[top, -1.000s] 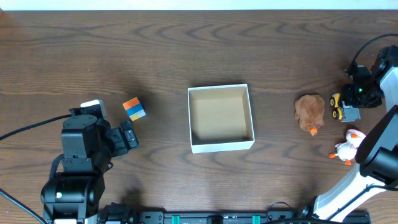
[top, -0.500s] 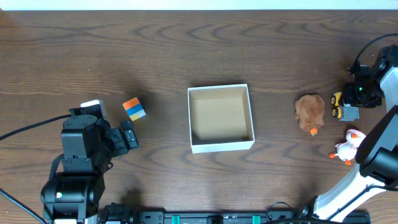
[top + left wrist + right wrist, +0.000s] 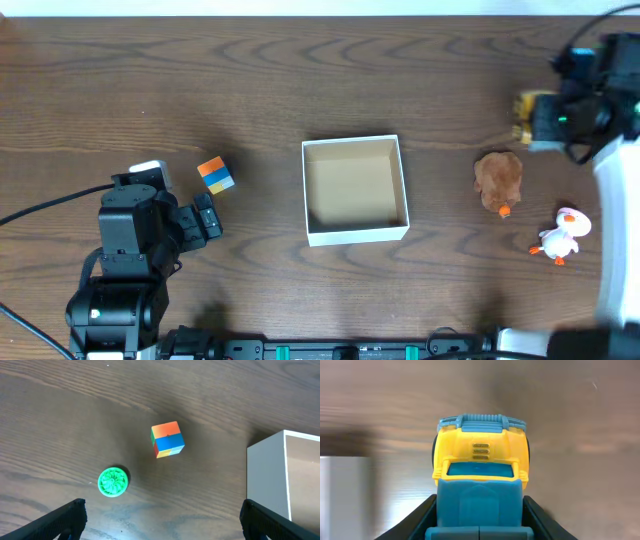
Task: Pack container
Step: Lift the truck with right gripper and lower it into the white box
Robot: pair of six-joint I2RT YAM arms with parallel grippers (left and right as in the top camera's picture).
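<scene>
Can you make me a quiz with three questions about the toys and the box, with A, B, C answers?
1. Where is the colourful cube?
A) inside the container
B) on the table, on the left arm's side of the container
C) in a gripper

2. How many toys lie in the container?
A) none
B) two
C) four

3. What is the right gripper doing?
A) open and empty
B) shut on the toy truck
C) resting in the container

Answers:
1 B: the cube sits on bare wood beside the container.
2 A: only the container's tan floor shows.
3 B: the right wrist view shows the yellow and blue truck clamped between the gripper's fingers.
</scene>
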